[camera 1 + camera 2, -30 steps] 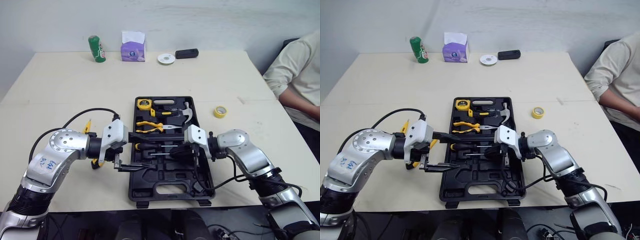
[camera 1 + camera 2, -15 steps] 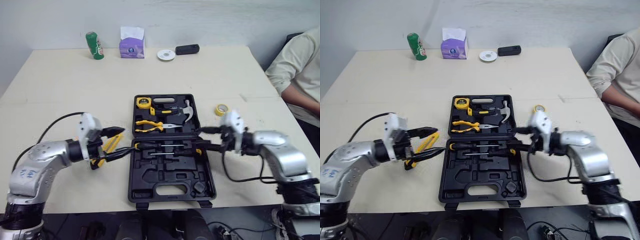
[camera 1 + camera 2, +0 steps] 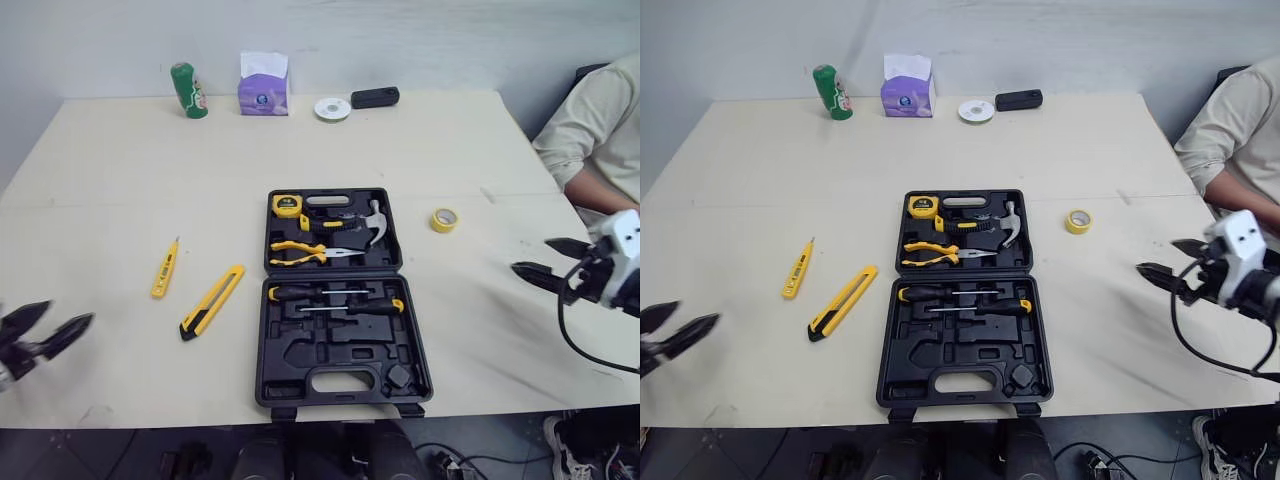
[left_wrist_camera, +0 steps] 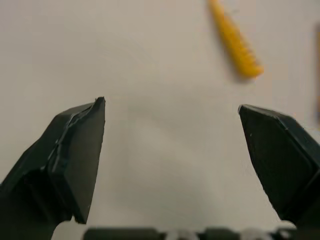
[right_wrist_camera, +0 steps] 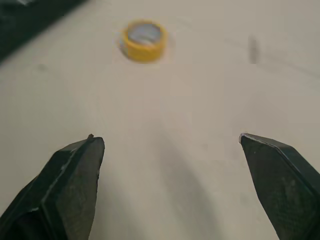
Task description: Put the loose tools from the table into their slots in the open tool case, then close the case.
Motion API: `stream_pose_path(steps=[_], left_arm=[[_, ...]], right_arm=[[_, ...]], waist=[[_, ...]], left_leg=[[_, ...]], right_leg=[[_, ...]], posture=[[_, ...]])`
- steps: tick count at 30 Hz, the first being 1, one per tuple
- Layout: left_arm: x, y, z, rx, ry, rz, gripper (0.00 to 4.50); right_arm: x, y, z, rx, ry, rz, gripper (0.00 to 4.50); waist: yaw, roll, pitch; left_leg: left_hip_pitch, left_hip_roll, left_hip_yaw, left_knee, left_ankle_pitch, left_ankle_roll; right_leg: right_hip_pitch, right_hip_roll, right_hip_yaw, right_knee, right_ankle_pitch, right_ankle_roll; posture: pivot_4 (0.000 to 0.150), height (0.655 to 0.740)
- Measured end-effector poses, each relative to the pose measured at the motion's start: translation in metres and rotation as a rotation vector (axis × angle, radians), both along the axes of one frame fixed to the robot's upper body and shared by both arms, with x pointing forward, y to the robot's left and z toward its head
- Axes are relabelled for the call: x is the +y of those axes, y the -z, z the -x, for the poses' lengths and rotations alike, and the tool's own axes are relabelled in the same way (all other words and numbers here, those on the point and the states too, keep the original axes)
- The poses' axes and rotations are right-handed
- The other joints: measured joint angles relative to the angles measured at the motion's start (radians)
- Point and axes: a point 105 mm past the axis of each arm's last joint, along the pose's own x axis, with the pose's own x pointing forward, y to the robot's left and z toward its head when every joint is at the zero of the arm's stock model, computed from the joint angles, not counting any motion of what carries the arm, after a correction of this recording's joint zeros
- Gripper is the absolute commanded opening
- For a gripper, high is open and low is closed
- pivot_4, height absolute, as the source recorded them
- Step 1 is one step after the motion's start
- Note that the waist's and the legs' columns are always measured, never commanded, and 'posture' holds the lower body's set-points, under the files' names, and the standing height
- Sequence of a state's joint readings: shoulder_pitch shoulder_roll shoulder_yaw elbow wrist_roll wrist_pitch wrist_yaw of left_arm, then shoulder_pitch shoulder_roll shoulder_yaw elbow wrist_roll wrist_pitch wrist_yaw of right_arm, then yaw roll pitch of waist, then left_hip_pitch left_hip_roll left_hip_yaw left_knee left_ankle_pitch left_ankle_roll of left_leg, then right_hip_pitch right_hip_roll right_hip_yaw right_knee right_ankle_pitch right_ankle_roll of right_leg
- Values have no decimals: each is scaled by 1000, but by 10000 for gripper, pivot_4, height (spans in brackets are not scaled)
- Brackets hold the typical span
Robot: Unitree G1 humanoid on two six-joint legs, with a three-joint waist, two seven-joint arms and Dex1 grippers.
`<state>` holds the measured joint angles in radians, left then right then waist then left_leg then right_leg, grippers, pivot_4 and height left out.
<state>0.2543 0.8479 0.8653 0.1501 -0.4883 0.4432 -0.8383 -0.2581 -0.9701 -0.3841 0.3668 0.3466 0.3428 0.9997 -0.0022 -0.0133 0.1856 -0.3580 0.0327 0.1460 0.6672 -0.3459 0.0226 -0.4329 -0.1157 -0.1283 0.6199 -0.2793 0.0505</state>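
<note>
The black tool case [image 3: 263, 340] lies open at the table's middle. Its far half holds a tape measure, pliers [image 3: 312, 251] and a hammer; two screwdrivers [image 3: 335, 298] lie in the near half. Left of the case a yellow utility knife [image 3: 212, 301] and a yellow tester pen [image 3: 165, 268] lie loose on the table. A yellow tape roll [image 3: 443, 220] sits to the case's right. My left gripper [image 3: 70, 311] is open and empty at the far left, near the front edge. My right gripper [image 3: 530, 254] is open and empty at the far right, with the tape roll [image 5: 144, 40] ahead of it.
A green can [image 3: 189, 91], a purple tissue box [image 3: 264, 83], a white disc [image 3: 331, 109] and a black object [image 3: 374, 97] line the table's back edge. A person [image 3: 600, 130] sits at the right side, close to my right arm.
Both arms have drawn back from over the case to the table's sides. The right gripper has gone from shut to open. The loose yellow tools now show uncovered.
</note>
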Motion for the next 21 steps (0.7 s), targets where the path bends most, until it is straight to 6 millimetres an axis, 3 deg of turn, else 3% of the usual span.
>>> stream_pose_path(steps=[5,10,16,21], left_arm=[[13,-1,4,9,-35,-30,45000],[1,6,-10,36,0,-36,45000],[-35,19,-28,81,89,-46,45000],[-68,8,-58,37,114,-23,45000]], right_arm=[[-32,3,8,-7,106,52,44638],[-32,3,7,-17,111,59,44638],[9,-12,0,-71,-34,68,44638],[77,-30,-4,-134,-250,13,44638]], waist=[[-1,1,0],[-9,3,1],[-26,3,2],[-22,2,2]], left_leg=[[0,0,0,-1,-1,0],[0,0,1,-3,1,-3],[0,0,2,-3,2,-3],[1,0,1,-2,2,-4]], right_leg=[[-1,-1,0,0,0,0],[-2,-1,1,1,0,0],[-2,0,1,2,0,0],[0,0,1,2,0,0]], posture=[[1500,7316],[1500,7316],[1500,7316],[1500,7316]])
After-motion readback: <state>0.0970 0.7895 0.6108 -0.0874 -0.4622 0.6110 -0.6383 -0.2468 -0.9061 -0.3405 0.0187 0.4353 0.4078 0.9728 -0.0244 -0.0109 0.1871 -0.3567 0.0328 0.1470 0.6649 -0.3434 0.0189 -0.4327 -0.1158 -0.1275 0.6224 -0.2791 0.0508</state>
